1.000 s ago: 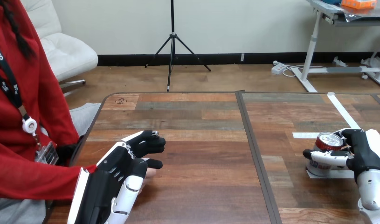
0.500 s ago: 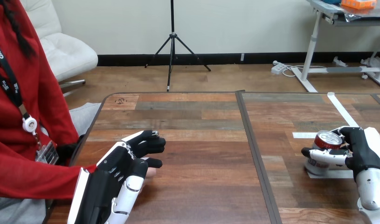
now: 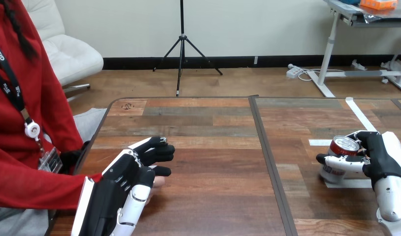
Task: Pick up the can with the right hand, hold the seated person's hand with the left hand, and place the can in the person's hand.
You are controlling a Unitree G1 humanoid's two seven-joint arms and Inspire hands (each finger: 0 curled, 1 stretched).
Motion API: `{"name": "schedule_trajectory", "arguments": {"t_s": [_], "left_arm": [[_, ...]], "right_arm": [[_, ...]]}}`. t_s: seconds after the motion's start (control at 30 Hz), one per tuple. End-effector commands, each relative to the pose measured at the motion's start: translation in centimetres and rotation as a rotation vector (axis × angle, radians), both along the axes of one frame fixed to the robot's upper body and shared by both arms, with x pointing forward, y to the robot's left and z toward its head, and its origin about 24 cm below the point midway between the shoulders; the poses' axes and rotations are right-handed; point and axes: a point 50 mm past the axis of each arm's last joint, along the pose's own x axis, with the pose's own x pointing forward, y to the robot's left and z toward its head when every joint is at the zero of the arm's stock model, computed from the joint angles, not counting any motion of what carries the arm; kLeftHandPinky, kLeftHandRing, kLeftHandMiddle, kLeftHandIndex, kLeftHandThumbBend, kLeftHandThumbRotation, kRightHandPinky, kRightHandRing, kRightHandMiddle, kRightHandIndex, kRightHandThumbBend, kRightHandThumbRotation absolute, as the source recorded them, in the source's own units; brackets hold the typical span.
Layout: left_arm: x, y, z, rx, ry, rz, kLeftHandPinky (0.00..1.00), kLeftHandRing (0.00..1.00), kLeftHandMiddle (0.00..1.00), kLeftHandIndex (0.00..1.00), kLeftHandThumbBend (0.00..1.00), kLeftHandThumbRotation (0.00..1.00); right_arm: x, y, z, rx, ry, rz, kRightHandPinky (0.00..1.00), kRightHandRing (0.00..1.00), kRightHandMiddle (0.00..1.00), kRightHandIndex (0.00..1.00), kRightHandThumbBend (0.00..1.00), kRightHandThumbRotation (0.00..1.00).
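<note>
– Where was the can (image 3: 342, 156) when you paused?
– Well right of the dark centre seam (image 3: 270, 167), by a white tape mark (image 3: 351, 183), tilted a little. I had my right hand (image 3: 383, 160) wrapped round it, thumb across the front, so it wouldn't slip on the lift.
– And left of the seam?
– My left hand (image 3: 124, 184) was in front of the person's hand (image 3: 159, 182). Whether it actually gripped, I couldn't tell.
</note>
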Motion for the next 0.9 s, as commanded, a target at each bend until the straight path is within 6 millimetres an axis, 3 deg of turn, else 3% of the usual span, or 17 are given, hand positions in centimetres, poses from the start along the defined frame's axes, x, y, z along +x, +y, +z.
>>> {"name": "schedule_trajectory", "arguments": {"t_s": [0.0,0.87], "left_arm": [[0.8,-0.5,1.0,-0.024,-0.077,0.002,0.63,0.73,0.71,0.72,0.49,0.79],[0.9,-0.3,1.1,-0.028,-0.078,0.019,0.60,0.72,0.70,0.70,0.48,0.76]], "right_arm": [[2.9,1.2,3.6,-0.004,-0.150,0.064,0.40,0.44,0.48,0.50,0.68,0.00],[3.4,2.4,5.4,-0.057,-0.244,0.234,0.29,0.34,0.41,0.47,0.72,0.00]]}}
